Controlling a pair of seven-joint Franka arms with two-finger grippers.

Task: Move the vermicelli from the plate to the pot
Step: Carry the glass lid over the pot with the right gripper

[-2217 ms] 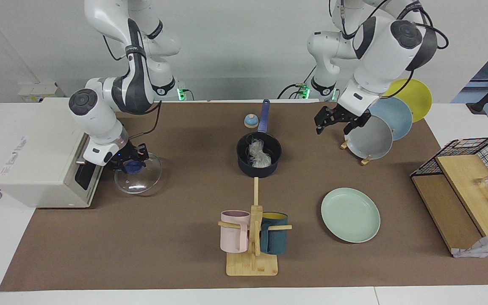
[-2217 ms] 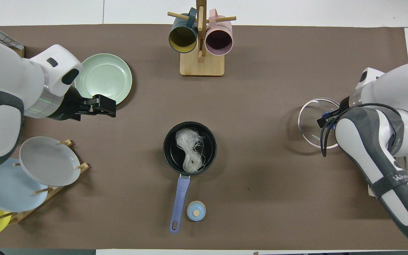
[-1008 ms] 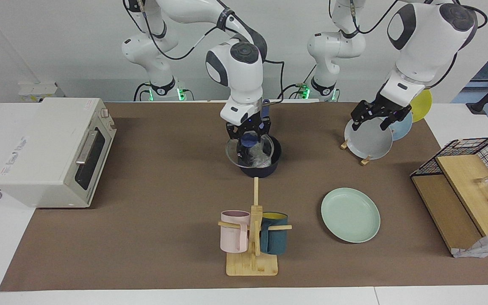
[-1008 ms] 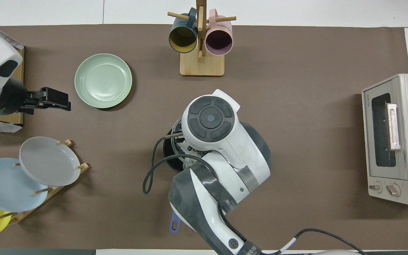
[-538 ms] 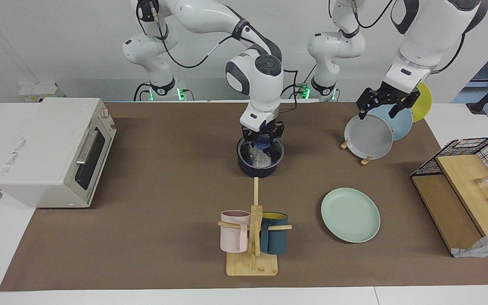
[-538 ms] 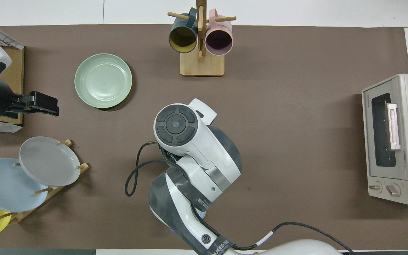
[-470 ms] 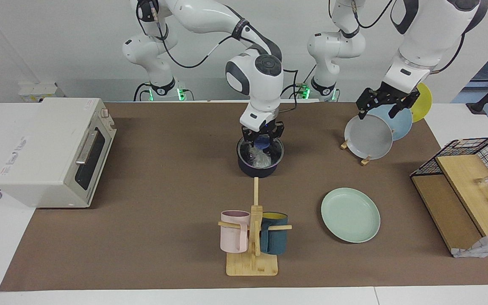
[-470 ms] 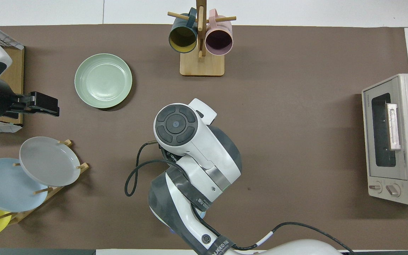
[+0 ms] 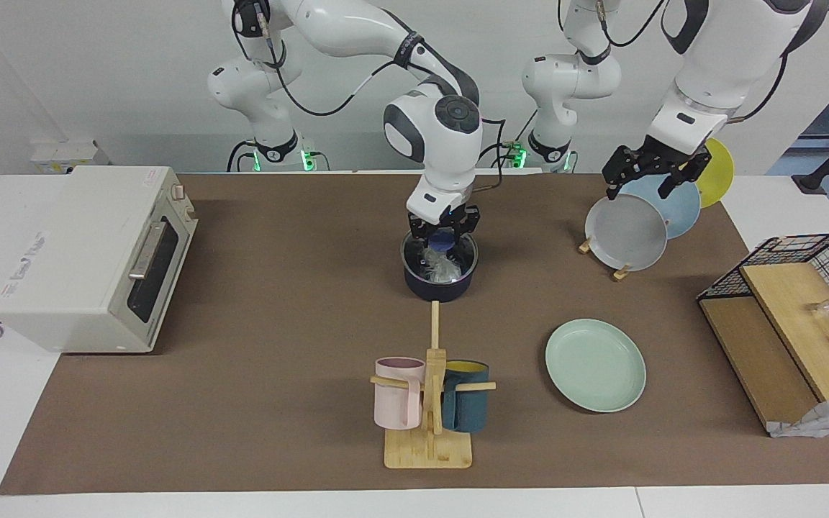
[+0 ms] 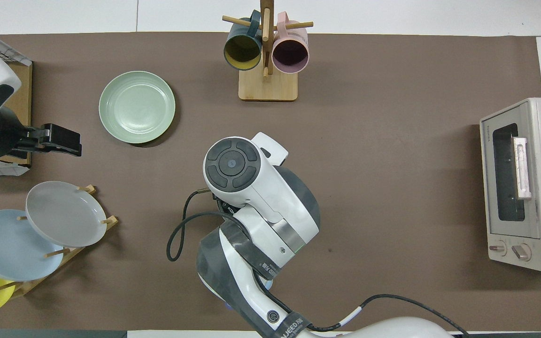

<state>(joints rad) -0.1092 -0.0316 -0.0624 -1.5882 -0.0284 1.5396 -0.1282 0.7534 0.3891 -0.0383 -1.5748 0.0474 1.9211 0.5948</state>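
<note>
With the vermicelli (image 9: 442, 268) already in the pot (image 9: 440, 282), the right gripper (image 9: 444, 234), fingers clamped on what seems a glass lid's blue knob, should seat it level, while the left gripper (image 9: 646, 171) waits open at two o'clock.

Pale mint-green plate (image 9: 595, 365) on brown table cover (image 9: 278, 360). Dark navy pot (image 9: 440, 280); whitish translucent noodles (image 9: 442, 267) inside. Pink mug (image 9: 398, 392) and dark teal mug (image 9: 466, 404), yellow inside, on light wooden stand (image 9: 429, 450). Grey (image 9: 627, 234), light blue (image 9: 673, 205), yellow (image 9: 717, 162) plates racked. Off-white toaster oven (image 9: 76, 252).
</note>
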